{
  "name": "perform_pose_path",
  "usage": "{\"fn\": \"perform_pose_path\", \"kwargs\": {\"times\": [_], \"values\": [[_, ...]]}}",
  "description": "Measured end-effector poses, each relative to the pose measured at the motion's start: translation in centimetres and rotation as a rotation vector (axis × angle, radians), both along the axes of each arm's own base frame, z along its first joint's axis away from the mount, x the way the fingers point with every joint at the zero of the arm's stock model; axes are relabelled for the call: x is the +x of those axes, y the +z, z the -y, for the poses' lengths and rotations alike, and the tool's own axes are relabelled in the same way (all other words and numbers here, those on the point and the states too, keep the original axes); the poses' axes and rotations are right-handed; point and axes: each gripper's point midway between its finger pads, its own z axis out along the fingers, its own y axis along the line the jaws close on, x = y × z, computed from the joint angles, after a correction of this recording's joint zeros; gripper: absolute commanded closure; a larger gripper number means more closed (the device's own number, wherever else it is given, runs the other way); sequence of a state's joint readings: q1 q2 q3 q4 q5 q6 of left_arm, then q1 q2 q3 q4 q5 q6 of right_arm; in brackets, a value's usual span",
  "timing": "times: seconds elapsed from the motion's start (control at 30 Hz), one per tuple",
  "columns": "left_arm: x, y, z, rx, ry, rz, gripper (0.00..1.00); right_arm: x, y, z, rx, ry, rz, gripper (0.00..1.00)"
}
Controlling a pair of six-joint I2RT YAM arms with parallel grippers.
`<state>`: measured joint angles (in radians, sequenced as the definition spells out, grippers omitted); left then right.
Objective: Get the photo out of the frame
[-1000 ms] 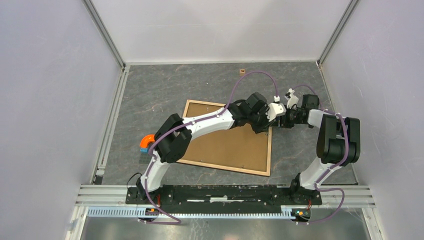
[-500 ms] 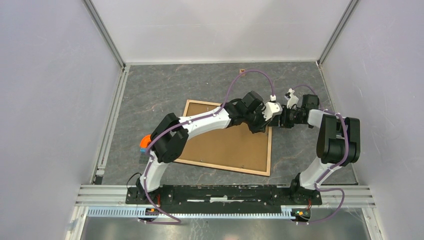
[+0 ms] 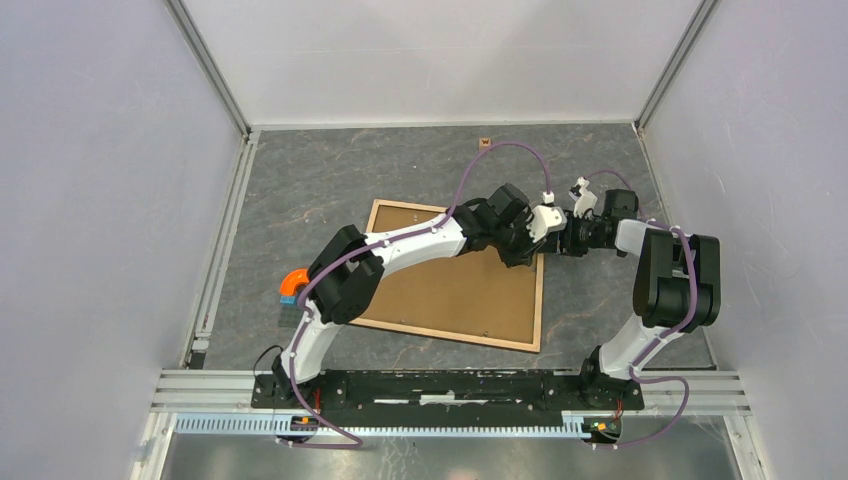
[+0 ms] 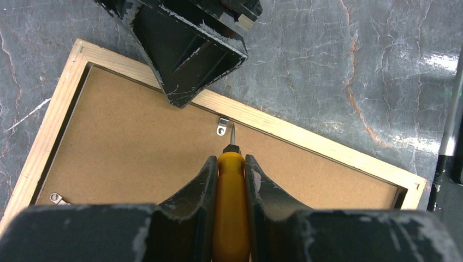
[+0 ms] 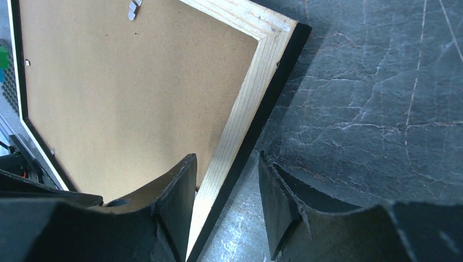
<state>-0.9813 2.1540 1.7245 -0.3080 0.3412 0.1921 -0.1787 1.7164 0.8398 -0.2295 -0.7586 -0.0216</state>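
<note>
The frame [image 3: 450, 290] lies face down on the table, brown fibreboard back up inside a light wood edge [image 5: 240, 109]. The photo is hidden beneath that back. My left gripper [image 4: 231, 159] is shut on a yellow-handled screwdriver [image 4: 231, 207]. The screwdriver's thin tip points at a small metal clip [image 4: 222, 127] near the frame's far right edge. My right gripper [image 5: 226, 158] is open and straddles that same edge: one finger over the backboard, the other over the table, with a gap to the black border. In the top view the two grippers meet at the frame's far right corner [image 3: 540, 240].
An orange and blue object [image 3: 293, 285] sits on the table by the frame's left side. A small brown piece [image 3: 486, 143] lies near the back wall. More metal clips [image 4: 54, 197] [image 5: 132, 8] hold the backboard. Grey marbled table surrounds the frame.
My left wrist has shifted slightly left and back over the frame's far right corner. The right arm has barely moved, and the frame has stayed in place.
</note>
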Motion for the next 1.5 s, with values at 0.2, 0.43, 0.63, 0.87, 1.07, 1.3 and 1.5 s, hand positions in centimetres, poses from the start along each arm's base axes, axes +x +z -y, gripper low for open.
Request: {"fn": "perform_pose_path", "kwargs": {"times": [0.2, 0.43, 0.63, 0.87, 1.07, 1.3, 1.5], "values": [[0.4, -0.1, 0.2, 0.004, 0.011, 0.012, 0.98, 0.0, 0.0, 0.0, -0.002, 0.000, 0.001, 0.50], [1.4, -0.1, 0.2, 0.024, 0.064, 0.066, 0.98, 0.0, -0.2, 0.1, -0.010, -0.003, 0.000, 0.52], [2.8, 0.0, -0.4, 0.051, 0.130, 0.118, 0.98, 0.1, -0.2, 0.2, -0.015, -0.005, 0.000, 0.52], [3.1, -0.1, -0.5, 0.058, 0.142, 0.127, 0.98, 0.0, -0.2, 0.1, -0.016, -0.005, -0.001, 0.52], [3.0, 0.1, -0.5, 0.056, 0.138, 0.122, 0.98, 0.0, -0.2, 0.1, -0.016, -0.004, 0.000, 0.52], [2.3, 0.5, -0.1, 0.059, 0.097, 0.088, 0.98, 0.0, -0.2, 0.1, -0.016, -0.004, -0.001, 0.52], [1.6, 0.2, 0.3, 0.068, 0.060, 0.080, 0.98, 0.0, -0.2, 0.1, -0.016, -0.004, -0.001, 0.52]]}}
